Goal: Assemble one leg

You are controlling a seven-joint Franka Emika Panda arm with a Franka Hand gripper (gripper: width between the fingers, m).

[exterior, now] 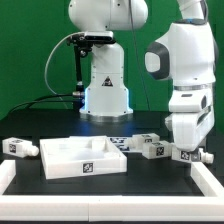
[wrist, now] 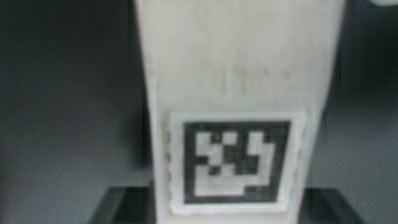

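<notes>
In the exterior view my gripper [exterior: 185,150] is down at the table on the exterior view's right, around a leg [exterior: 182,153], a short white blocky peg with a black-and-white tag. In the wrist view this leg [wrist: 222,90] fills the middle, tag facing the camera. The dark fingers [wrist: 134,203] sit at both its sides at the near end. The gripper [wrist: 228,205] is opening around it. Two more legs [exterior: 150,146] lie just beside it, toward the tray. Another leg [exterior: 20,147] lies at the far left.
The large white shallow tray-like part [exterior: 60,160] with a tag lies in the middle. A white raised rim [exterior: 100,203] borders the table's front and right. The arm's base [exterior: 105,90] stands at the back.
</notes>
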